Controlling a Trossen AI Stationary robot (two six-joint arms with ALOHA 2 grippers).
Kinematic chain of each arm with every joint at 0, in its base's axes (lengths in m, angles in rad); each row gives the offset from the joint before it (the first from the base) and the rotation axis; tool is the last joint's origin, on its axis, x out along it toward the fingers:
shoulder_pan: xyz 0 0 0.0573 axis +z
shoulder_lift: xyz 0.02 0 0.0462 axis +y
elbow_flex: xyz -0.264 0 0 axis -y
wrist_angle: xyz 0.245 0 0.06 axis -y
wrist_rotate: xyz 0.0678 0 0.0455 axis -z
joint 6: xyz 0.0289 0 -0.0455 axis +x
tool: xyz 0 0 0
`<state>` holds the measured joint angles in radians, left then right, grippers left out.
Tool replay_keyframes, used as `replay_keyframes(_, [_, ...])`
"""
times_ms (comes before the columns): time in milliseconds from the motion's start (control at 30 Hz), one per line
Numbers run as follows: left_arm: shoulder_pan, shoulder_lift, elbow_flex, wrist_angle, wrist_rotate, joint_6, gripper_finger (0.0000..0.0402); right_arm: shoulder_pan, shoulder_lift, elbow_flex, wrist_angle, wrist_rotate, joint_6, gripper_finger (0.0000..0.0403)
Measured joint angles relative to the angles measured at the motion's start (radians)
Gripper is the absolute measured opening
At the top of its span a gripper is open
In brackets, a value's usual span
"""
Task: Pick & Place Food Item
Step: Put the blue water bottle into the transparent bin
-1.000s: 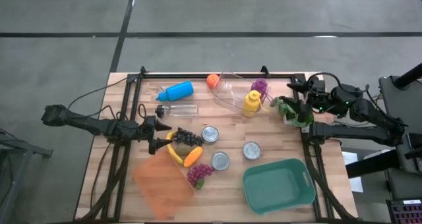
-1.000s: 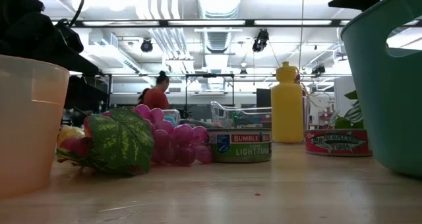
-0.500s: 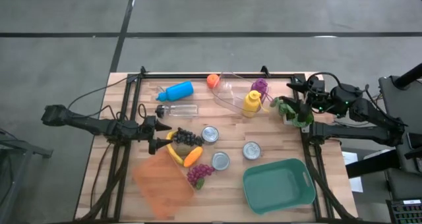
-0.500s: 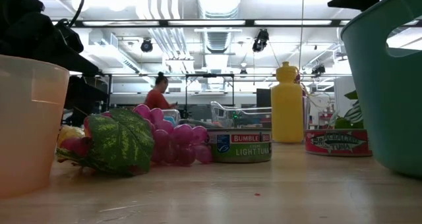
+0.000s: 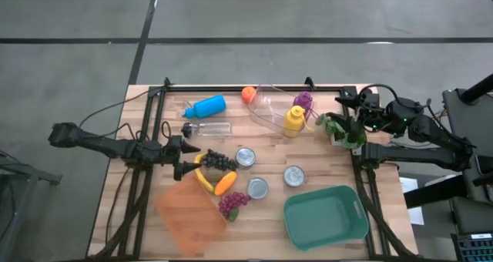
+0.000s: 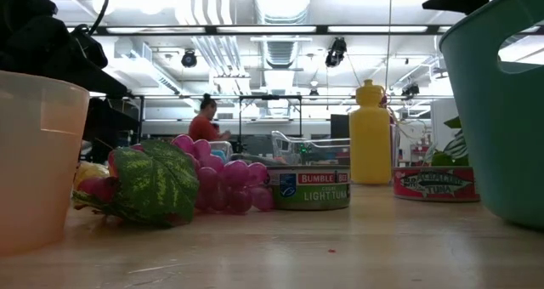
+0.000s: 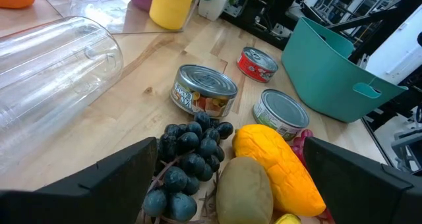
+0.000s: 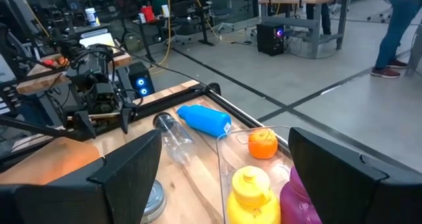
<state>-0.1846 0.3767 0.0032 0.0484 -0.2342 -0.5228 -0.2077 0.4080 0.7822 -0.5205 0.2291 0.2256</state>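
- Dark grapes [image 7: 190, 163]: on the counter [image 5: 316, 158], left of centre, directly ahead of the left gripper [image 5: 182, 159]; its fingers [image 7: 125, 173] stand wide apart, nothing between them.
- Kiwi [image 7: 244, 190] and orange carrot [image 7: 280, 165]: touching, just beside the grapes.
- Three tins [image 7: 204, 90]: just beyond.
- Green leafy item [image 5: 341, 132]: at the right edge, at the right gripper [image 5: 348, 117]; fingers [image 8: 128, 174] apart, whether they clamp it cannot be told.
- Teal bin [image 5: 325, 215]: near right corner.

3 cans [image 5: 245, 157] mid-table. Tub [image 5: 325, 216] near front right corner, bin [image 5: 189, 214] front left. Bottles [image 5: 205, 106] toward back left. Plant [image 5: 339, 131] at right edge. Grapes [image 5: 218, 161] left of cans.
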Motion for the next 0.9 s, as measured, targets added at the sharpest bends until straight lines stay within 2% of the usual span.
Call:
replay_keyframes(533, [0.000, 0.000, 0.000, 0.000, 0.000, -0.003, 0.0384, 0.000, 0.000, 0.000, 0.000, 0.000, 0.001, 0.0329])
replay_keyframes(700, [-0.001, 0.000, 0.000, 0.006, 0.015, -0.057, 0.0384, 0.000, 0.000, 0.000, 0.000, 0.000, 0.000, 0.0329])
replay_keyframes(900, [0.000, -0.002, 0.000, 0.120, 0.021, 0.114, 0.0384, 0.000, 0.000, 0.000, 0.000, 0.000, 0.001, 0.0329])
